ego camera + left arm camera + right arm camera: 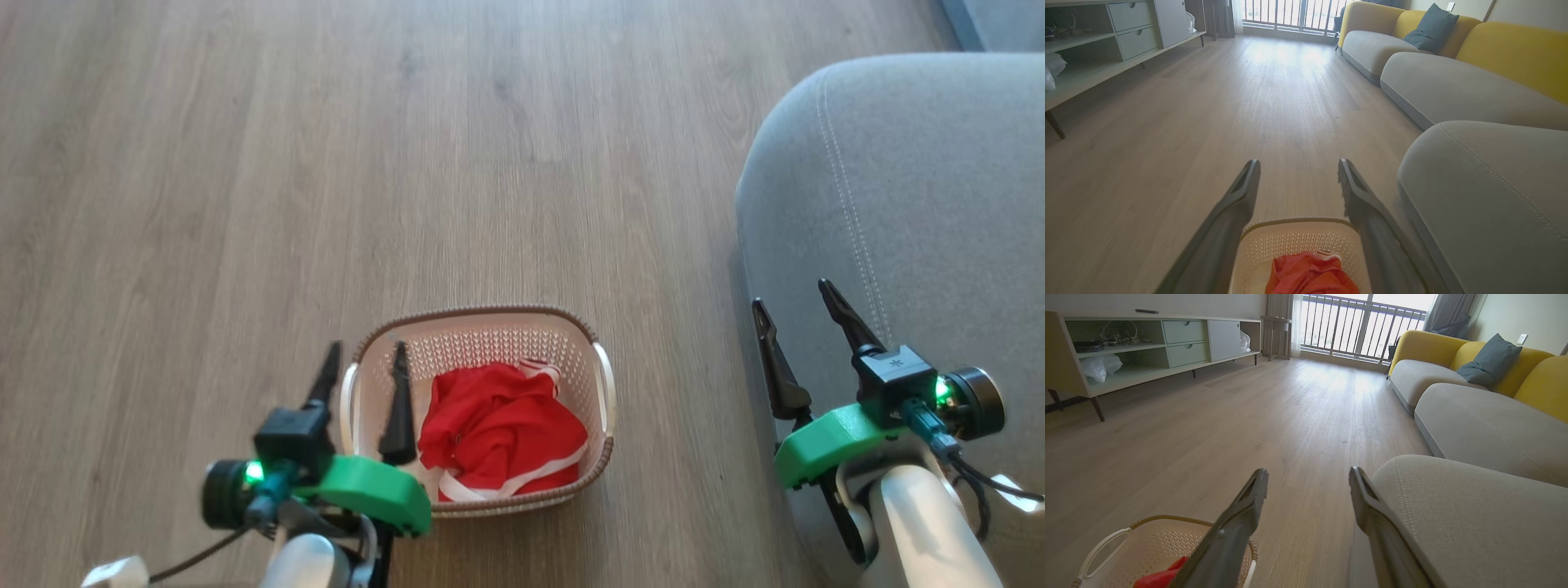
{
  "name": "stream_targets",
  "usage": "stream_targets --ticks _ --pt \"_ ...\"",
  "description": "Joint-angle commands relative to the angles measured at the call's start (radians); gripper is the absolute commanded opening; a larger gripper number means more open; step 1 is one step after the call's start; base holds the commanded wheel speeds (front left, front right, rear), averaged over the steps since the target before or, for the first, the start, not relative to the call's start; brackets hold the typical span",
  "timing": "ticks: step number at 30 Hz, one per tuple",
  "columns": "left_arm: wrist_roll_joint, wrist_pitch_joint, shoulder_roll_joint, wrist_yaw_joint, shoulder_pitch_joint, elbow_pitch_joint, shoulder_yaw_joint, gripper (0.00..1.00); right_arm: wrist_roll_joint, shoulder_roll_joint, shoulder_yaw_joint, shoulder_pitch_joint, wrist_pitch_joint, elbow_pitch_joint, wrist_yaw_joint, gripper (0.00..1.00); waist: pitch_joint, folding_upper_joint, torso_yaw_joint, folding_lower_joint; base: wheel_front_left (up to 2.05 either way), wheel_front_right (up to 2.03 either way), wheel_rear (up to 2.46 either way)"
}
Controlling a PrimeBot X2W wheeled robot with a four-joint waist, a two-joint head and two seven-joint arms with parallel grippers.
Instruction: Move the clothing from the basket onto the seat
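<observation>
The clothing (498, 425) lies bunched in the near-right part of the basket (482, 314), with no clear long axis. From the heap, the left gripper (366, 349) is at about 10 o'clock, jaws wide apart and empty, one finger over the basket's left end; I judge it the nearer arm. The right gripper (792, 296), likewise spread and empty, hovers at 2 o'clock over the seat (922, 163).

One basket (482, 314), one clothing heap (498, 425), one seat (914, 180), left claw (366, 351), right claw (792, 294).
</observation>
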Motion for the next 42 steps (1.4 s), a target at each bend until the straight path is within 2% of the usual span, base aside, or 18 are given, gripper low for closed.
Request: stream_targets --ticks 1,9,19,27,30,31,33,42 --pt "0.010 -0.013 -0.002 -0.009 -0.033 -0.016 0.018 1.00 -0.005 -0.011 0.020 -0.049 -0.010 -0.022 0.000 1.00 0.021 0.0000 -0.007 0.0000 0.00 0.00 0.00" --pt "0.001 -0.013 -0.002 -0.026 -0.084 0.109 -0.039 1.00 0.005 -0.042 0.005 -0.082 -0.010 0.024 0.000 1.00 0.156 0.0000 -0.044 0.0000 0.00 0.00 0.00" --pt "-0.057 -0.013 -0.002 -0.049 -0.298 0.439 -0.153 1.00 0.031 -0.087 -0.030 -0.133 -0.010 -0.005 0.000 1.00 0.418 0.0000 -0.108 0.0000 0.00 0.00 0.00" --pt "-0.027 -0.013 -0.002 -0.108 -0.522 0.698 -0.253 1.00 0.047 -0.066 -0.052 -0.165 -0.010 -0.042 0.000 1.00 0.592 0.0000 -0.169 0.0000 0.00 0.00 0.00" --pt "-0.023 -0.013 -0.002 -0.143 -0.602 0.807 -0.295 1.00 0.052 -0.056 -0.052 -0.179 -0.010 -0.049 0.000 1.00 0.643 0.0000 -0.191 0.0000 0.00 0.00 0.00" --pt "-0.021 -0.009 -0.002 -0.167 -0.652 0.886 -0.330 1.00 0.055 -0.048 -0.048 -0.188 -0.010 -0.053 0.000 1.00 0.673 0.0000 -0.207 0.0000 0.00 0.00 0.00" --pt "-0.021 0.010 -0.002 -0.181 -0.697 0.949 -0.360 1.00 0.059 -0.041 -0.044 -0.197 -0.010 -0.056 0.000 1.00 0.699 0.0000 -0.222 0.0000 0.00 0.00 0.00" --pt "-0.057 0.137 -0.002 -0.171 -0.836 1.101 -0.394 1.00 0.083 -0.009 -0.018 -0.226 -0.010 -0.063 0.000 1.00 0.784 0.0000 -0.283 0.0000 0.00 0.00 0.00"
